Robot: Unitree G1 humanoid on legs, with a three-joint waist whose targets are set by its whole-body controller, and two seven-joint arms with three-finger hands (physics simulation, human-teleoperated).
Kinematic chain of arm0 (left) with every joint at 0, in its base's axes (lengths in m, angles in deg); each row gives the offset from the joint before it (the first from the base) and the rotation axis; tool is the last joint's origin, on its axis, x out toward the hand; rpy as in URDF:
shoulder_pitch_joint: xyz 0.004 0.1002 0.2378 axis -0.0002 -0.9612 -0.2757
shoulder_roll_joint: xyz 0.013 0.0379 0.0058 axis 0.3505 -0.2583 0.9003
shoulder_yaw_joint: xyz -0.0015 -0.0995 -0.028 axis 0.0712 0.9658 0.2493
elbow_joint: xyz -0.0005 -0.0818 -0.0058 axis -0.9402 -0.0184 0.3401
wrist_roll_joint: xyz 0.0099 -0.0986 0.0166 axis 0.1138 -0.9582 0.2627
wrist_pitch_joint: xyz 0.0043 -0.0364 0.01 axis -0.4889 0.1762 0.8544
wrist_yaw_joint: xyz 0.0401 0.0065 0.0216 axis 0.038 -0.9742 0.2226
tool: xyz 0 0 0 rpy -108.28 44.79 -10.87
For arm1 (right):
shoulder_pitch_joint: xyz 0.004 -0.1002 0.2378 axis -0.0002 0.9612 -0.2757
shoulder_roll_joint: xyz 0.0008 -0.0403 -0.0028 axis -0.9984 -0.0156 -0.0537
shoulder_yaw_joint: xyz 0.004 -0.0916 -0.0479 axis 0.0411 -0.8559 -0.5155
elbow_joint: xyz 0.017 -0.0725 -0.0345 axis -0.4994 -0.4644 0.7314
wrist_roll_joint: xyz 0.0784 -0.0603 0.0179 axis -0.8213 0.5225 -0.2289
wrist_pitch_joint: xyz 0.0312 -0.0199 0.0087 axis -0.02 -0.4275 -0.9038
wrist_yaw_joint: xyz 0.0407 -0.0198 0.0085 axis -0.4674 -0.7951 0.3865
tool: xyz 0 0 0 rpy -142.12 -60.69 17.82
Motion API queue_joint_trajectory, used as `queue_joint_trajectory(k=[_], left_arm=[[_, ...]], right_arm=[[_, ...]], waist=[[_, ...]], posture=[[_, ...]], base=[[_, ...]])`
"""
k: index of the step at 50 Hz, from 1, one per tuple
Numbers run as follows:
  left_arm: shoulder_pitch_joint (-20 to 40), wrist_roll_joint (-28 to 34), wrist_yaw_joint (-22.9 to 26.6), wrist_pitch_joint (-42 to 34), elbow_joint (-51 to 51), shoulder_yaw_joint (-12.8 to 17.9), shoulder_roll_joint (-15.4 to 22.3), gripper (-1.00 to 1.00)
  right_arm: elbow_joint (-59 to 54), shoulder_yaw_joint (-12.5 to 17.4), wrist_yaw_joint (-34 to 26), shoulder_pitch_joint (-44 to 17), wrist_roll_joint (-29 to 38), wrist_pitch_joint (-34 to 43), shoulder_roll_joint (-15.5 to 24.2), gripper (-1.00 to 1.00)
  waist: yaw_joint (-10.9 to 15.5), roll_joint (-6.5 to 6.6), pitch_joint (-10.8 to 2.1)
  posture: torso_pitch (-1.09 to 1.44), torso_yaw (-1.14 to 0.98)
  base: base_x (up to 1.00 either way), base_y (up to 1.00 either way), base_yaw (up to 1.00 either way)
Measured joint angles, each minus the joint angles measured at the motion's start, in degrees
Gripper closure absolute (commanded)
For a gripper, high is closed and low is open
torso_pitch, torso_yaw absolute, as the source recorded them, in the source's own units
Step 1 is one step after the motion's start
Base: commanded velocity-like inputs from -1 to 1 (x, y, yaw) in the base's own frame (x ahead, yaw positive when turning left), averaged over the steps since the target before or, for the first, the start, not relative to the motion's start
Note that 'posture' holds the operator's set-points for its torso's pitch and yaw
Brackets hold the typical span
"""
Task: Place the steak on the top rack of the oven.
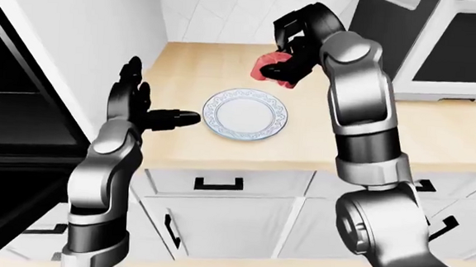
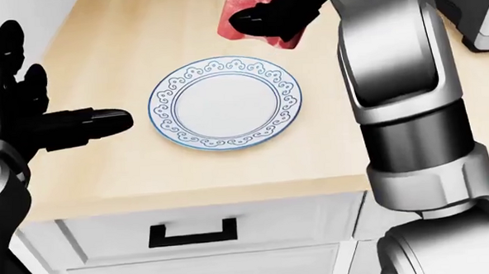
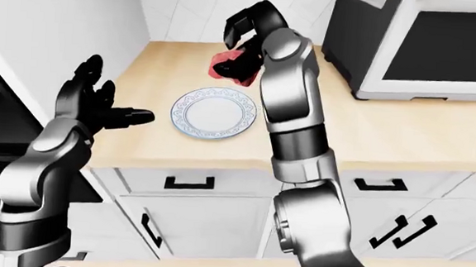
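The red steak (image 2: 243,16) hangs in the air above the wooden counter, with my right hand (image 2: 274,15) shut on it at the top of the head view. Below it lies an empty white plate (image 2: 225,103) with a blue scroll rim. My left hand (image 2: 41,118) hovers open at the left of the plate, thumb pointing toward it, fingers spread. In the left-eye view the steak (image 1: 268,66) is held above the plate (image 1: 245,114). A dark oven opening (image 1: 8,94) shows at the far left of the left-eye view.
A dark appliance with a white frame (image 1: 454,50) stands on the counter (image 2: 125,49) at the right. White drawers with black handles (image 2: 190,232) run under the counter edge. A white wall panel (image 1: 79,30) separates the counter from the oven.
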Motion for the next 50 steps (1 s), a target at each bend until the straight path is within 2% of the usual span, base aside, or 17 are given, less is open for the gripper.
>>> queue_joint_trajectory(k=[3,5,6,10,16,19,20,22,25,29,31,33,38,43,46,47,50], left_arm=[[-0.1,0.0,0.0,-0.3,-0.1,0.1,0.1,-1.00],[0.3,0.0,0.0,-0.3,0.3,0.1,0.1,-1.00],[0.2,0.0,0.0,0.0,0.5,-0.2,-0.3,-1.00],[-0.4,-0.5,0.6,-0.3,0.2,-1.5,-0.8,-1.00],[-0.1,-0.2,0.4,-0.2,0.6,-0.7,-0.5,-1.00],[-0.1,-0.2,0.5,0.1,1.0,-0.6,-0.3,-1.00],[-0.2,-0.2,0.5,0.1,1.1,-0.4,-0.1,-1.00],[-0.9,0.0,0.3,0.1,0.8,0.3,0.0,-1.00],[-1.0,0.3,0.0,-0.4,-0.2,0.5,0.0,-1.00],[-0.3,0.2,0.1,-0.1,1.1,0.4,0.2,-1.00],[-0.1,0.1,0.1,0.1,1.4,0.3,0.0,-1.00],[-0.6,0.0,0.3,0.1,0.9,-0.6,-0.6,-1.00],[-0.5,-0.4,0.7,-0.6,-0.4,-1.1,-0.6,-1.00],[-0.8,0.3,0.1,-0.4,0.5,0.6,0.1,-1.00],[-0.4,0.4,0.0,-0.1,1.4,0.3,0.0,-1.00],[-0.4,0.3,0.1,0.1,1.8,-0.1,-0.5,-1.00],[-0.8,-0.3,0.7,0.1,1.3,-1.4,-0.9,-1.00]], right_arm=[[-0.4,0.0,0.1,0.2,-0.1,-0.1,-0.1,1.00],[-0.5,0.1,0.2,0.3,-0.2,0.1,0.1,1.00],[-0.2,0.3,0.2,0.7,-0.2,0.1,0.3,1.00],[-0.9,1.2,0.7,1.6,0.4,1.0,0.8,1.00],[-0.7,0.9,0.9,1.5,0.1,0.4,0.6,1.00],[-0.5,0.7,1.0,1.4,0.0,0.4,0.5,1.00],[-0.3,0.6,1.0,1.2,-0.1,0.4,0.2,1.00],[-0.1,-0.1,0.8,1.7,-0.3,0.2,-0.4,1.00],[-1.3,-0.6,0.2,1.6,-1.0,0.2,-0.6,1.00],[0.1,-0.1,0.5,0.4,-0.8,-0.7,-0.3,1.00],[0.2,0.0,0.7,0.3,-0.7,-1.0,0.0,1.00],[-0.1,0.3,0.7,1.1,-0.4,-0.8,0.3,1.00],[-2.3,0.8,0.8,2.2,0.3,0.6,0.6,1.00],[-1.3,-0.5,0.3,2.1,-0.4,0.6,-0.6,1.00],[0.2,-0.2,0.4,1.2,-0.7,-0.4,-0.2,1.00],[0.7,0.2,0.5,1.3,-0.7,-0.8,0.1,1.00],[0.2,1.1,1.2,1.9,0.0,-0.7,0.7,1.00]], waist=[[0.0,-1.86,0.45],[-0.2,-3.95,0.25],[-0.7,-3.31,0.45],[-0.6,-2.66,0.50],[0.2,0.75,1.43],[0.1,3.81,1.86],[0.4,4.41,1.66],[0.7,3.93,2.04],[0.9,3.06,1.25],[1.2,-0.51,3.11],[1.6,-2.43,2.74],[1.2,-1.24,3.15],[0.3,1.19,2.72],[0.8,-0.64,1.09],[0.7,-3.13,0.36],[0.2,-2.61,0.65],[0.1,-2.90,0.49]], posture=[[0.00,0.00],[0.00,0.00],[0.00,0.00],[0.00,0.00],[0.00,0.00],[0.00,0.00],[0.00,0.00],[0.00,0.00],[0.00,0.00],[0.00,0.00],[0.00,0.00],[0.00,0.00],[0.00,0.00],[0.00,0.00],[0.00,0.00],[0.00,0.00],[0.00,0.00]], base=[[-0.10,0.00,0.00],[-0.09,0.00,0.00],[-0.10,-0.02,0.00],[-0.10,-0.04,0.00],[-0.08,-0.07,0.00],[-0.02,-0.19,0.00],[-0.01,-0.25,0.00],[0.00,-0.28,0.00],[0.00,-0.15,0.00],[0.00,0.00,0.00],[0.00,0.00,0.00],[0.00,0.00,0.00],[0.00,-0.15,0.00],[0.00,-0.28,0.00],[0.00,-0.29,0.00],[0.00,-0.31,0.00],[0.00,-0.31,0.00]])
